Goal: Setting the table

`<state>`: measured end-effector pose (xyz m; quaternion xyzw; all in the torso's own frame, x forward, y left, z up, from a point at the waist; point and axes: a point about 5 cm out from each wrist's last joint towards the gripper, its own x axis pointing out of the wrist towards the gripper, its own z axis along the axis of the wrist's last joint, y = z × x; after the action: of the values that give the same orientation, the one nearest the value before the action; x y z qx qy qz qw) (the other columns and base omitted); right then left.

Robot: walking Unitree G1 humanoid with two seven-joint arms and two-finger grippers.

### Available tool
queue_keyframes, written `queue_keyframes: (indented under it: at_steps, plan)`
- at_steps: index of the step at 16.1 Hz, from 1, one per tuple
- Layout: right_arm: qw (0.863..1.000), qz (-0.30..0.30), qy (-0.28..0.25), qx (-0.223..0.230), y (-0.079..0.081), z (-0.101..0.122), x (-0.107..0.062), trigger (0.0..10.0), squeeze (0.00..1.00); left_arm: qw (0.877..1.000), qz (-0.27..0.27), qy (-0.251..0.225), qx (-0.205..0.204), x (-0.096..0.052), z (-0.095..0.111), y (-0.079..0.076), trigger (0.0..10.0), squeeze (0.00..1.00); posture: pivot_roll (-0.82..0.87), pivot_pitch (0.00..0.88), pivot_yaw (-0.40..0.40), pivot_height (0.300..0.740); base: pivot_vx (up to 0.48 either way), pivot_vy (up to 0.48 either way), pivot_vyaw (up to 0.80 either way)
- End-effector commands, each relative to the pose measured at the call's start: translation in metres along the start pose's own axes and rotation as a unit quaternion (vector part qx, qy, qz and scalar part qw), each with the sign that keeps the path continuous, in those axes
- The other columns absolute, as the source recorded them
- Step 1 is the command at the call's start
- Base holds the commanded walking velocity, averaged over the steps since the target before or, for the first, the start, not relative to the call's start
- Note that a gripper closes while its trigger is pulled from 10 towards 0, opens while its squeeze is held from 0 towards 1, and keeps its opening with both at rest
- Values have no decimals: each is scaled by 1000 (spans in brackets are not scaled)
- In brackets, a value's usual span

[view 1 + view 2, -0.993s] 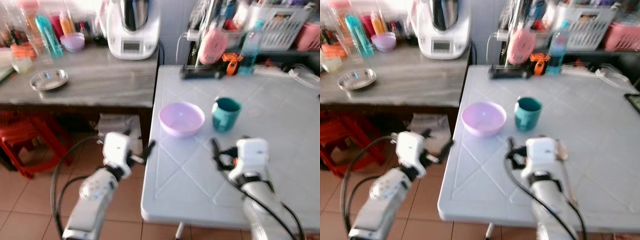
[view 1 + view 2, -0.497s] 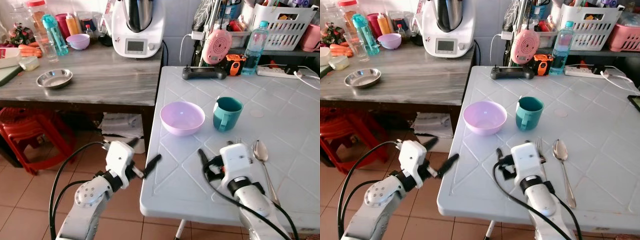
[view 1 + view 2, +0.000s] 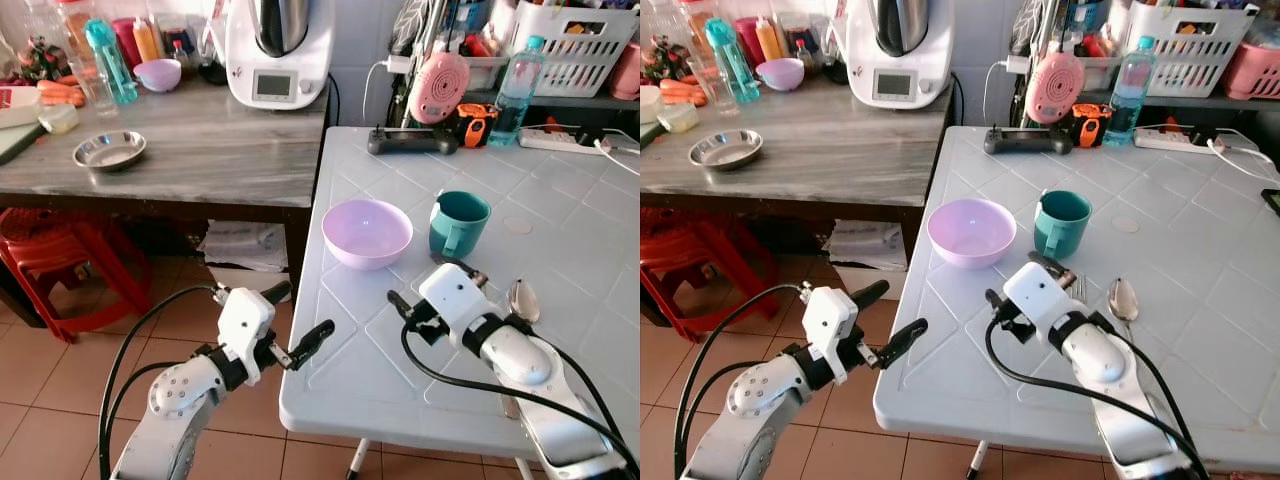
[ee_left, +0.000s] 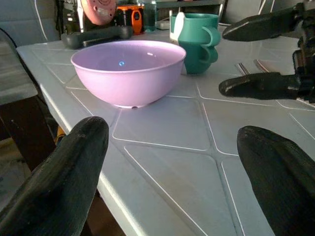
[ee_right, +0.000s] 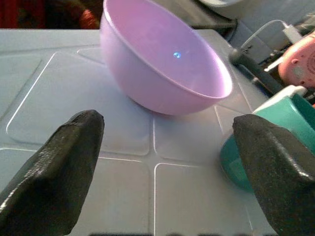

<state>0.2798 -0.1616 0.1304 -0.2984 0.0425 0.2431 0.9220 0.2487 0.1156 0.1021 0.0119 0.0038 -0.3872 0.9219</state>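
Both jaws are spread wide, holding nothing. The pink bowl (image 3: 367, 232) sits just ahead of the right gripper (image 3: 432, 285), teal mug (image 3: 458, 223) beside it. I'd straddle one rim wall squarely before closing.

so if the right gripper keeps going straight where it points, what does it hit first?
Most likely the pink bowl, centred between its open fingers in the wrist view. The teal mug sits off to one side.
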Motion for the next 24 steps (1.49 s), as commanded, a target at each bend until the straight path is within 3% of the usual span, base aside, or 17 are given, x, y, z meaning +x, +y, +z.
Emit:
queue_keyframes:
  at_steps: [1,3,5,6,10,11,13,20,24]
  plan:
    - [1000,14,-3,-17,-4,2,2,10000,0,1000,-5,2,2,-3,2,-1,10000,0,-39,51,9,740,0,0,0]
    - [997,61,-31,-27,-8,10,4,10000,0,999,10,7,-34,-7,-1,-2,10000,0,-34,70,10,740,0,0,0]
    - [995,79,-38,-44,-11,11,7,10000,35,1000,-5,8,-21,-7,2,-5,10000,0,-25,82,15,740,0,0,0]
    - [994,87,-41,-47,-12,11,9,10000,1000,1000,-7,9,-19,-8,2,-5,10000,0,-23,86,17,740,0,0,0]
    - [988,113,-62,-84,-21,23,21,10000,1000,1000,-10,21,-14,-15,2,-2,10000,0,-9,108,25,740,0,0,0]
    - [986,120,-66,-95,-26,25,23,10000,945,1000,-14,20,-16,-15,4,-3,10000,0,-6,113,27,740,0,0,0]
    - [982,126,-72,-118,-38,31,29,10000,0,999,-37,5,-21,-15,8,-9,10000,0,-3,118,29,740,0,0,0]
    - [972,166,-78,-147,-56,41,54,10000,0,999,-45,-1,-15,-8,13,-9,10000,0,3,122,35,740,0,0,0]
    - [972,190,-57,-126,-67,32,61,10000,0,999,-47,-1,-21,-9,11,-16,10000,0,4,125,28,740,0,0,0]
